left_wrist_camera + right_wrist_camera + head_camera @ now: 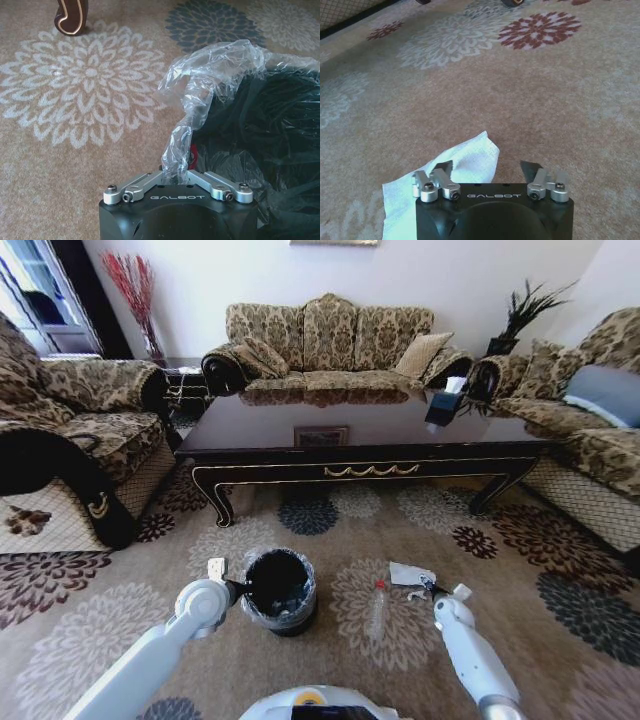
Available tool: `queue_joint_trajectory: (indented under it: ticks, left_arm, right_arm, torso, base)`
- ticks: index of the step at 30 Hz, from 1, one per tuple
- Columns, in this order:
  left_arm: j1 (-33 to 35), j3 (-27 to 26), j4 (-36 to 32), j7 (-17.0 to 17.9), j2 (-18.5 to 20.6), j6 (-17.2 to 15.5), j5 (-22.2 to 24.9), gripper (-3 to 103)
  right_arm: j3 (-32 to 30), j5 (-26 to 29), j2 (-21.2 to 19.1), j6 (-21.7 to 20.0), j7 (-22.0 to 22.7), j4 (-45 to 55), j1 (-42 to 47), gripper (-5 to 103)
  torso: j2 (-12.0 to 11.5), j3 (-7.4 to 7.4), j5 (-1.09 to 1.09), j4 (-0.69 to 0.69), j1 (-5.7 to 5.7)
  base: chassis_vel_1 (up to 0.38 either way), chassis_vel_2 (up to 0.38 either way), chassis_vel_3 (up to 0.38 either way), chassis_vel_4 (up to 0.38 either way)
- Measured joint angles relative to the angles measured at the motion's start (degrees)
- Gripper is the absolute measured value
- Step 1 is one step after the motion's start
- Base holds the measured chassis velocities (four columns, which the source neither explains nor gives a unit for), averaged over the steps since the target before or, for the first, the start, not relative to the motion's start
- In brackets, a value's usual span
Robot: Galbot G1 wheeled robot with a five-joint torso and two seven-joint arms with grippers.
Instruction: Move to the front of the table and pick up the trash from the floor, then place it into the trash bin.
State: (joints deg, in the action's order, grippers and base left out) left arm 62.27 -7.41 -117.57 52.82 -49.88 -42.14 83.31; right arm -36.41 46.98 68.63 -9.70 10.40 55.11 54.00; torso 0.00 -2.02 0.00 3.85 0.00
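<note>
The black trash bin (279, 590) stands on the patterned floor (330, 660) in front of the dark table (370, 430). My left gripper (240, 587) is at the bin's left rim. In the left wrist view, the left gripper (176, 175) is shut on a pulled-up fold of the clear bag liner (210, 75) beside the bin (270, 150). The trash lies right of the bin: a clear bottle (377, 610) and a white paper piece (408, 573). My right gripper (430, 587) hovers open just over the paper's edge. In the right wrist view the right gripper (487, 169) is open, and the paper (470, 155) lies under one fingertip.
Patterned sofas (330, 340) surround the table on three sides, with an armchair (70, 440) at the left and another (590, 430) at the right. A curved table leg (70, 17) stands on the carpet beyond the bin. A dark box (443, 405) sits on the table.
</note>
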Motion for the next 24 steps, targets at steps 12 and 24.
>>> queue_joint_trajectory:
  ticks: [12, 24]
  left_arm:
    - [-0.4, 0.7, 0.8, 0.4, -1.1, 0.0, -0.5, 0]
    - [-0.8, 1.5, 0.8, 0.5, -1.9, 0.0, -0.5, 0]
  right_arm:
    - [-0.6, 0.3, 0.2, -0.3, 0.6, 3.0, 1.8, 38]
    - [-0.8, 0.6, -0.5, -0.6, 0.6, 11.3, 5.4, 0]
  torso:
    - [0.0, 0.0, 0.0, 0.0, 0.0]
    - [0.0, 0.0, 0.01, -0.01, 0.0]
  base:
    - [0.0, 0.0, 0.0, 0.0]
    - [0.0, 0.0, 0.0, 0.0]
